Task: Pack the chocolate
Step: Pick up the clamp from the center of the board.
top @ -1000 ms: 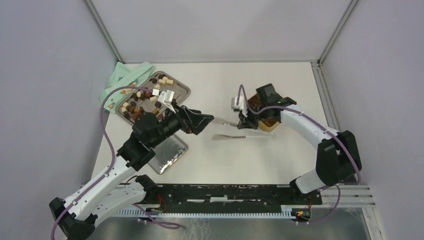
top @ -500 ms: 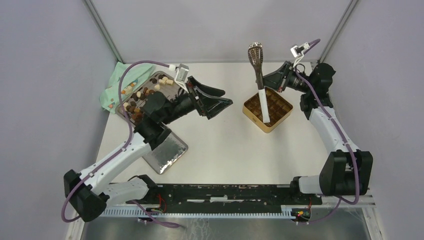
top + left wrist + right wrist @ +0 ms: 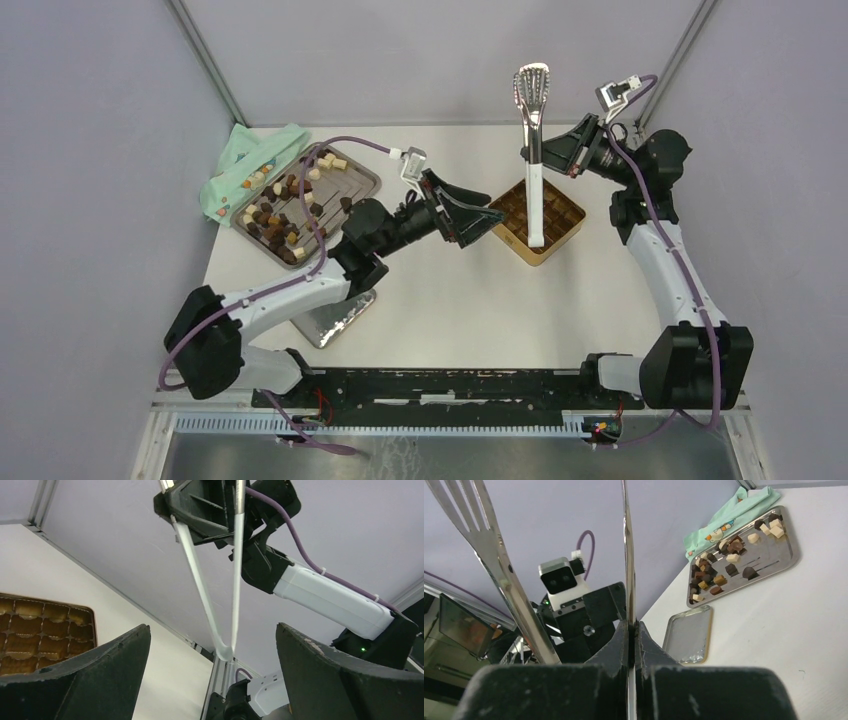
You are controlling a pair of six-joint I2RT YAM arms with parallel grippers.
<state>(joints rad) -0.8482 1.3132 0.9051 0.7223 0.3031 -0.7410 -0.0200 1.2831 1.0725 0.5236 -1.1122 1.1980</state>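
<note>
From above: clamps tongs (image 3: pixel 534 195) upright, raised by gold tin (image 3: pixel 568 226), in tightly pinched right gripper (image 3: pixel 543 152); spreads left gripper (image 3: pixel 478 213) wide, empty; shows chocolate (image 3: pixel 283 205) on far-left tray (image 3: pixel 366 180). Left wrist: faces tongs. Right wrist: pinches seemingly one tong arm.

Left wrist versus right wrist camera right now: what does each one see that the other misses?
Left wrist only: the gold tin, the joined end of the tongs, and the right gripper seen from outside. Right wrist only: the chocolate on its metal tray, the mint-green bag, a second shiny tray, and the left wrist camera. Both: the tongs, clamped in the right gripper, and the white table.
</note>
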